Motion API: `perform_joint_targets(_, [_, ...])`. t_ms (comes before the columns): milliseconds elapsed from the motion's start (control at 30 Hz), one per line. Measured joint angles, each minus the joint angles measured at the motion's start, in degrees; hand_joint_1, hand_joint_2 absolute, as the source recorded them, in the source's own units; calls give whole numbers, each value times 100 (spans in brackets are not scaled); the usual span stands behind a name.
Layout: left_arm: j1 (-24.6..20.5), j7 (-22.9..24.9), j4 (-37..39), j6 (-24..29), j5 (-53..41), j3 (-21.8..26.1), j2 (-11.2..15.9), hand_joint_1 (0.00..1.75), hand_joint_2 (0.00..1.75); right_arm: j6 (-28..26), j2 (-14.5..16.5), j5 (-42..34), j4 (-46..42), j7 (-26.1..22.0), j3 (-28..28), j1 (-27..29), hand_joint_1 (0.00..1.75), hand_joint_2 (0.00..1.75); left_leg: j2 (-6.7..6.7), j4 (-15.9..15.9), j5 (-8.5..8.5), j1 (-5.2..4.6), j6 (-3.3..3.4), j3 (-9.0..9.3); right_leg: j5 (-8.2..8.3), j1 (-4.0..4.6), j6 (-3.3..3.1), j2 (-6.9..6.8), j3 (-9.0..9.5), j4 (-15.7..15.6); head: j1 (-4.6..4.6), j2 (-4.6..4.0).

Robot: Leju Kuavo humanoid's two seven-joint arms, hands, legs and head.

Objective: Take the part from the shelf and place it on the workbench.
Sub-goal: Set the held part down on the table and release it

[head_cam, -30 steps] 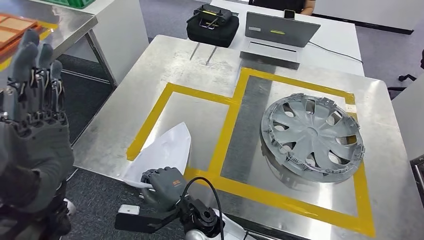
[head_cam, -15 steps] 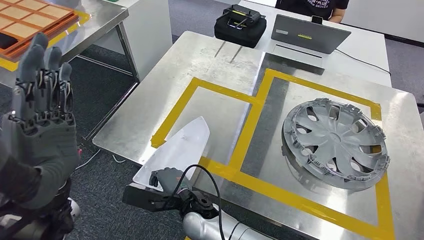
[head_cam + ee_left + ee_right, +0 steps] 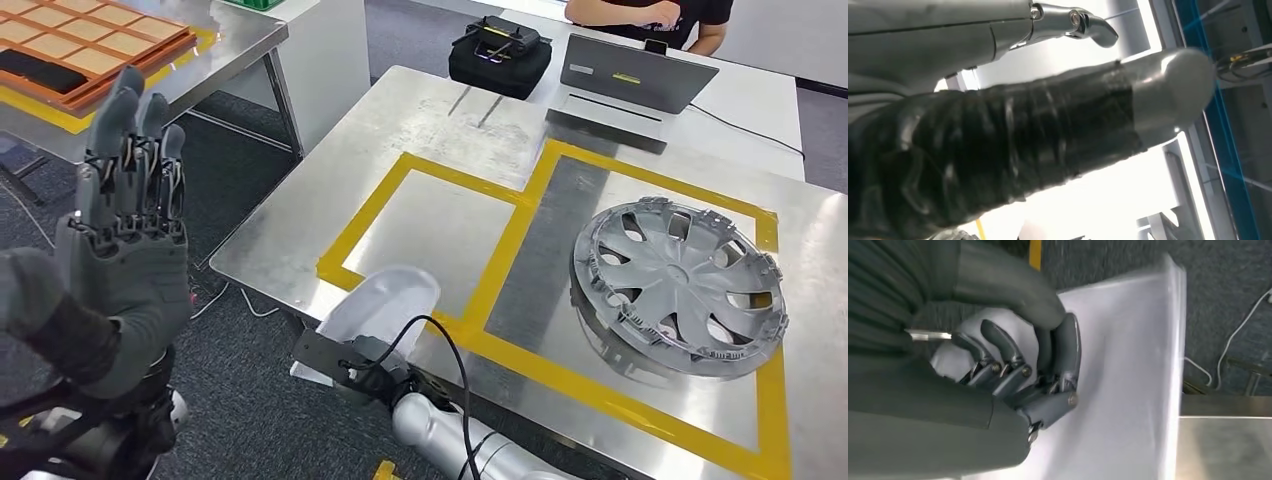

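Part: white, smooth, curved plastic panel with a rounded tip (image 3: pixel 385 305) — held at the near-left corner of the steel counter (image 3: pixel 440 130), its tip lying over the counter edge and just touching the yellow tape outline (image 3: pixel 520 215), its rear end out past the edge above the dark floor.
Right hand: the grey hand (image 3: pixel 365 368) grips the part's near end; in the right wrist view the fingers (image 3: pixel 1013 365) curl tightly against the white surface (image 3: pixel 1128 380) with the thumb pressed over them.
Left hand: raised at the left of the head view, the left hand (image 3: pixel 125 245) holds nothing — fingers straight, pointing up and lying close side by side. The left wrist view shows a dark ribbed finger with a grey tip (image 3: pixel 1048 130) stretched out.
Hubcap: grey plastic wheel cover with spokes (image 3: pixel 678 285), flat on the counter inside the right-hand taped area, well apart from the part.
Far end: grey open laptop (image 3: pixel 630 85) and black bag (image 3: pixel 497 52) beside each other.
Left table: orange gridded tray (image 3: pixel 95 45) on a second steel table.
Person: bare forearms (image 3: pixel 650 15) behind the laptop.
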Motion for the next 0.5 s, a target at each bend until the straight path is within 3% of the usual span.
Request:
perform_joint_targets(67, [111,-132,19,22,-1,0,3,0,0,17,-8,-149,84,25,-96,4,175,175,24,457,-322,-11,-8,-221,151,-21,-37,-20,15,-77,-83,-1])
perform_joint_targets(133, [213,-223,45,39,-6,-1,7,0,0,8,-35,-256,146,61,-183,12,175,175,32,1181,-701,-18,-25,-498,204,-5,-59,-35,-60,-79,-171,1])
perform_joint_targets(167, [257,-249,58,42,-15,-1,8,0,0,-7,-54,-294,168,79,-225,17,175,175,35,1400,-771,-18,-33,-571,218,4,-56,-46,-94,-74,-197,1])
perform_joint_targets(200, [295,-261,72,42,-30,-1,10,0,0,-31,-69,-317,184,97,-264,20,175,175,41,1412,-740,-18,-38,-539,228,10,-52,-59,-121,-64,-217,1])
perform_joint_targets(267, [346,-275,95,41,-93,-1,13,0,0,-102,-94,-335,209,138,-344,18,175,175,75,825,-486,-16,-32,-162,227,11,-26,-84,-162,-15,-259,0])
perform_joint_targets(333, [376,-281,109,40,-177,-3,11,0,0,-193,-110,-342,224,166,-423,4,175,175,110,202,-348,-28,22,237,199,32,28,-105,-229,71,-296,1])
perform_joint_targets(367, [393,-280,114,40,-211,-3,10,0,0,-238,-118,-347,226,174,-463,-11,175,175,115,63,-343,-38,65,318,191,41,61,-114,-262,106,-296,0])
perform_joint_targets(500, [485,-270,124,52,-285,-2,16,0,0,-336,-164,-371,183,214,-609,-67,175,175,79,26,-292,-49,228,285,132,20,183,-96,-387,222,-240,1])
